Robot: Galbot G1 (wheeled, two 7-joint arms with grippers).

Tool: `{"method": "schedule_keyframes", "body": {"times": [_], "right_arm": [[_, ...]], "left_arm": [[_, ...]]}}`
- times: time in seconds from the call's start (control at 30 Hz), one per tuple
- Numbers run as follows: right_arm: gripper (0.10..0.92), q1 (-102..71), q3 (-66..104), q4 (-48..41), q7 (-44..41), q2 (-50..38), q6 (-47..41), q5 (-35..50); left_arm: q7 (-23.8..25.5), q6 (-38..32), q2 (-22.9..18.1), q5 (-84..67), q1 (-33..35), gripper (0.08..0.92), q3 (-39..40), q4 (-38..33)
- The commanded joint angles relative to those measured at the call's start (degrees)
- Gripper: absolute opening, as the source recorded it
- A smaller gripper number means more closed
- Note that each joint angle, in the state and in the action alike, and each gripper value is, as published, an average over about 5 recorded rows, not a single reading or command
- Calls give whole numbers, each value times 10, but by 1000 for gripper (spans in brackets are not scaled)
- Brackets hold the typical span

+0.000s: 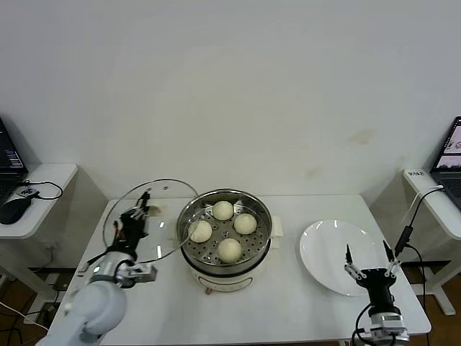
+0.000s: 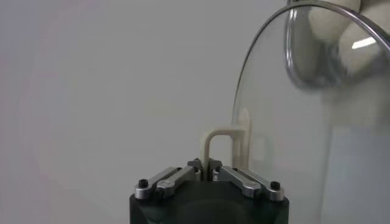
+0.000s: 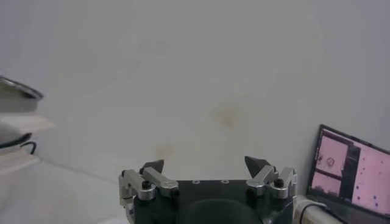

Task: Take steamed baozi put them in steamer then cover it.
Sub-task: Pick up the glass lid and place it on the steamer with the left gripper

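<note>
Steamer (image 1: 225, 241) stood near the middle of the white worktop (image 1: 288, 310), a shiny perforated pot on a white base. Four baozi (image 1: 223, 210) lay inside on the tray, spaced apart in a rough diamond, uncovered.

Left gripper (image 1: 137, 220) was raised over the worktop's left part, just beside the steamer's left rim. Its fingers were clamped together on the white handle (image 2: 226, 148) of the glass lid (image 1: 148, 216). In the head view the lid stood tilted on edge, its near rim overlapping the steamer's left rim; whether they touched I could not tell.

The left wrist view gave what the head view could not: the thin loop handle pinched between the fingers, the curved glass rising beside it, and through the glass a metal rim with pale rounded shapes, blurred.

Right gripper (image 1: 369, 261) hovered near the worktop's front right corner, over the near edge of the white plate (image 1: 324, 252), fingers spread wide with nothing between them. The right wrist view confirmed the gap between the finger tips and showed the wall beyond, a sliver of the steamer's rim (image 3: 18, 90) far off, and a laptop screen (image 3: 350, 173) to the side. The head view placed that laptop (image 1: 452, 155) on a side table at right; a computer mouse (image 1: 14, 207) sat on another side table at left.
</note>
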Motion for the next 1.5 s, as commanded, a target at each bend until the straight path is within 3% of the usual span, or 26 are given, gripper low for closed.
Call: {"method": "schedule_keyframes", "body": {"times": [0.03,0.23,0.43,1.03,1.5], "right_arm": [[823,17,-20,-23,17,41,4,-80],[822,16,-20,-28,22,49,3,-98],[823,15,-25,-29,28,64,5,-119],[823,8,-31,-29,39,77,10,-149],[823,6,-35,-32,40,76,15,-146]], "left_arm": [[88,65,-89,181,-121,132,139,19],[124,57,-167,283,-99,132,156,25],[147,57,-216,324,-104,132,172,40],[162,70,-291,349,-126,132,197,103],[155,63,-300,364,-107,132,187,128]]}}
